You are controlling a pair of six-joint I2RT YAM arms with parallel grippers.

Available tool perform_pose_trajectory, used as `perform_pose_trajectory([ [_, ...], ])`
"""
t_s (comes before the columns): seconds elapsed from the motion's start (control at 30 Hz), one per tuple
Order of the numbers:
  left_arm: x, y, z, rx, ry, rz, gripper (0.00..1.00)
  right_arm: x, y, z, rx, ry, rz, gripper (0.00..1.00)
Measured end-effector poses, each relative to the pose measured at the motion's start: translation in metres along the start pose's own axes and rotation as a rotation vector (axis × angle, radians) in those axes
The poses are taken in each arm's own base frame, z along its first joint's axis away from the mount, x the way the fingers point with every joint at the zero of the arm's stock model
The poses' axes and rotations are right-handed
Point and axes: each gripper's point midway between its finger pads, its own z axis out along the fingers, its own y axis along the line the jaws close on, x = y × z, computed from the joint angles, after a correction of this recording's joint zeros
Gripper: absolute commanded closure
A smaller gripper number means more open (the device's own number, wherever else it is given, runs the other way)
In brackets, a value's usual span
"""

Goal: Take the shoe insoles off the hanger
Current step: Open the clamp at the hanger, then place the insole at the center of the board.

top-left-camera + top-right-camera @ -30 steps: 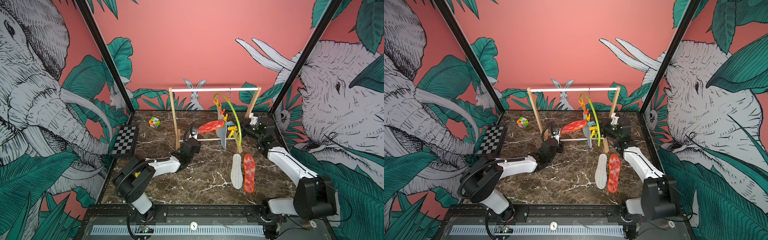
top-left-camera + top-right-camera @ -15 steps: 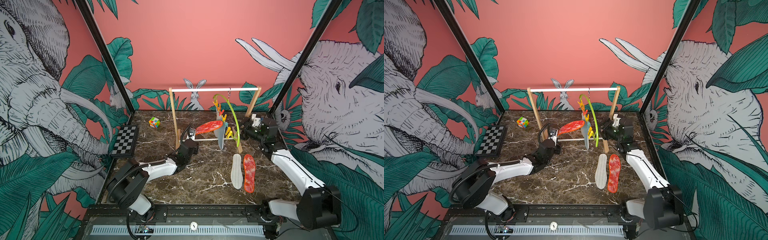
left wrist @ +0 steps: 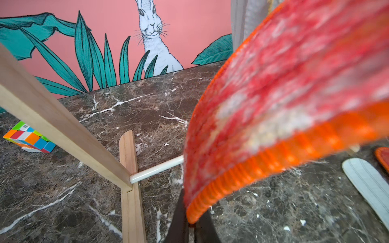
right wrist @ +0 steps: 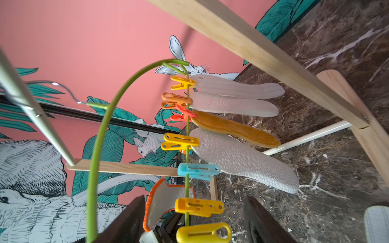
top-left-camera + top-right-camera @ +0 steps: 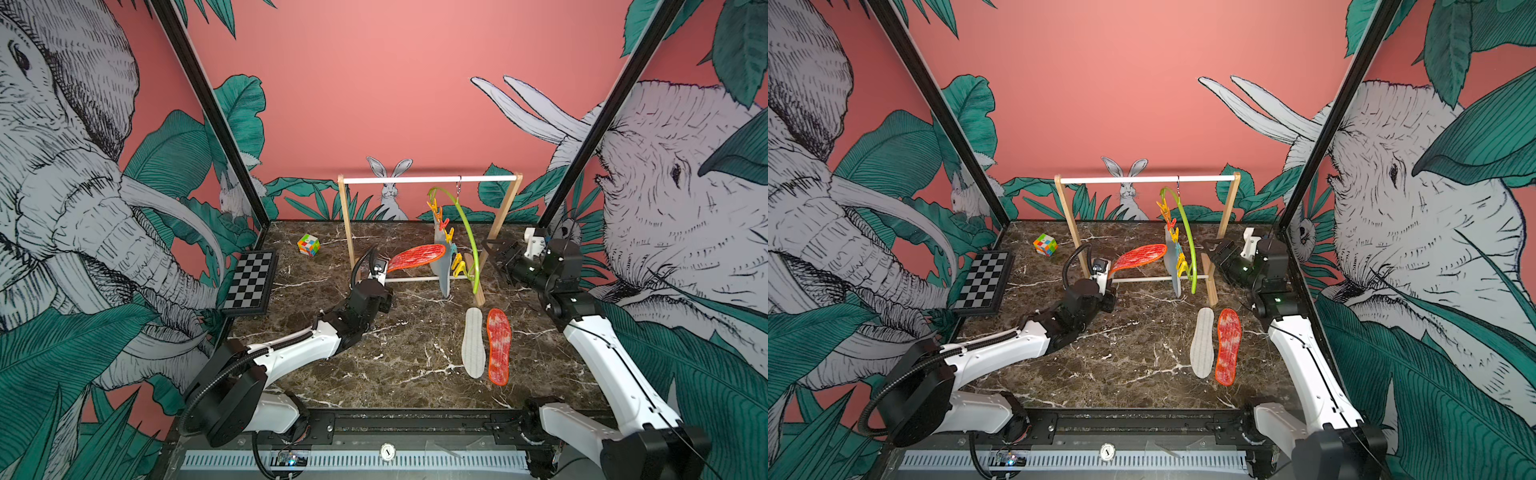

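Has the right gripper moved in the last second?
Yes. Judged against the wooden rack's right post, the right gripper has pulled back to the right, away from the hanger and toward the side wall.

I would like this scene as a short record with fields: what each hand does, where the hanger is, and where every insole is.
left hand: shut on the held red insole, stretched sideways from the hanger
right hand: open beside the hanger, yellow clips ahead of its fingers
hanger: hooked on the rack's white rod
clipped: grooved white insole, embossed white insole, mustard insole, pale dotted insole
on table: striped white insole beside lying red insole
other: puzzle cube, chessboard
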Motion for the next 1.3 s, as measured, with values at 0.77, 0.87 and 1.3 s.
perform_pose_trajectory([
  [0.77, -0.119, -0.049, -0.078, 0.707, -0.017, -0.215, 1.0, 0.054, 0.182, -0.065, -0.569, 0.111, -0.517, 0.25],
  [0.87, -0.13, -0.06, -0.09, 0.796, -0.013, -0.218, 1.0, 0.067, 0.195, -0.058, -0.612, 0.158, -0.54, 0.28],
  [1.3, -0.12, -0.078, -0.122, 0.961, 0.084, -0.225, 1.0, 0.1, 0.199, 0.015, -0.612, 0.336, -0.526, 0.23],
])
